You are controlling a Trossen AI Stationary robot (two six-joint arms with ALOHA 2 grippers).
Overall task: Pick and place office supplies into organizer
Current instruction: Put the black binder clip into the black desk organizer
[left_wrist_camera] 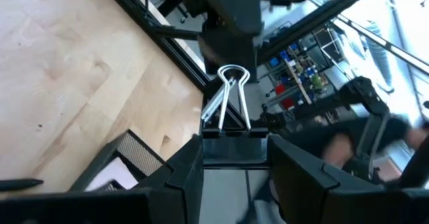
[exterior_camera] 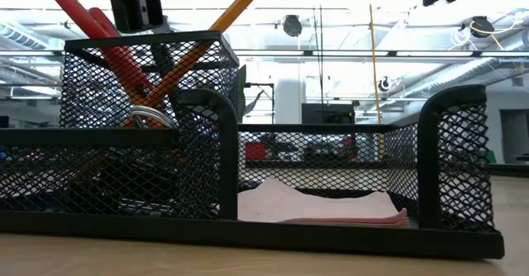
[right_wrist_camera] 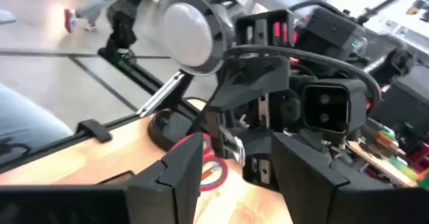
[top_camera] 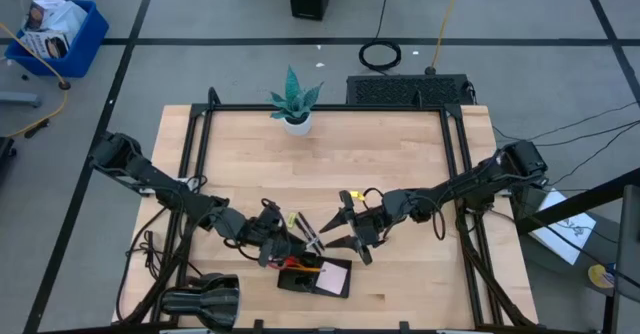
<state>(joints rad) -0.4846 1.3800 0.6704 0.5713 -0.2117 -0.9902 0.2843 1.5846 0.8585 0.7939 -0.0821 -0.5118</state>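
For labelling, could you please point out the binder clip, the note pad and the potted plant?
binder clip (left_wrist_camera: 231,120): left wrist view, on its black body beneath the wire handles.
note pad (exterior_camera: 331,206): low view, on its top sheet.
potted plant (top_camera: 295,99): high view, on its leaves.

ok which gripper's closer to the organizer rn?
Left. The left gripper, shut on a binder clip, hovers right at the organizer's upper-left corner. The right gripper, open, sits farther up the table, above the tray's right half.
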